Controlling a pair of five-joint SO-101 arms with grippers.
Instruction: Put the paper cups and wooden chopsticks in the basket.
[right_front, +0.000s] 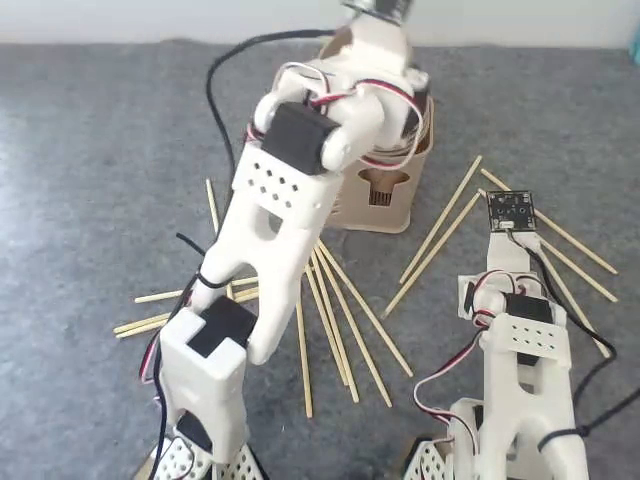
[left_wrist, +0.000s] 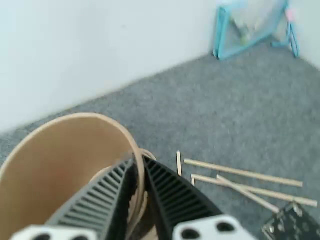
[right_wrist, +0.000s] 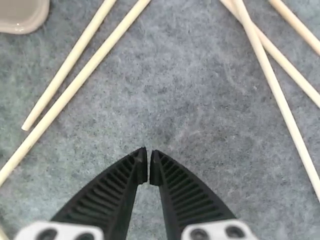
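My left gripper (left_wrist: 138, 162) is shut on the thin rim of a tan paper cup (left_wrist: 60, 165), one finger inside and one outside. In the high view that arm stretches over the plastic basket (right_front: 385, 200) at the back and hides most of its mouth; curved cup rims (right_front: 395, 152) show inside. Several wooden chopsticks (right_front: 340, 310) lie fanned on the grey carpet in front of the basket, and more chopsticks (right_front: 440, 235) lie to its right. My right gripper (right_wrist: 148, 152) is shut and holds nothing, low over bare carpet between loose chopsticks (right_wrist: 75, 85).
A blue mesh pouch (left_wrist: 250, 25) leans on the white wall behind the basket. A pale rounded corner (right_wrist: 20, 15), probably the basket's foot, lies near the right gripper. The right arm (right_front: 520, 330) stands at the front right.
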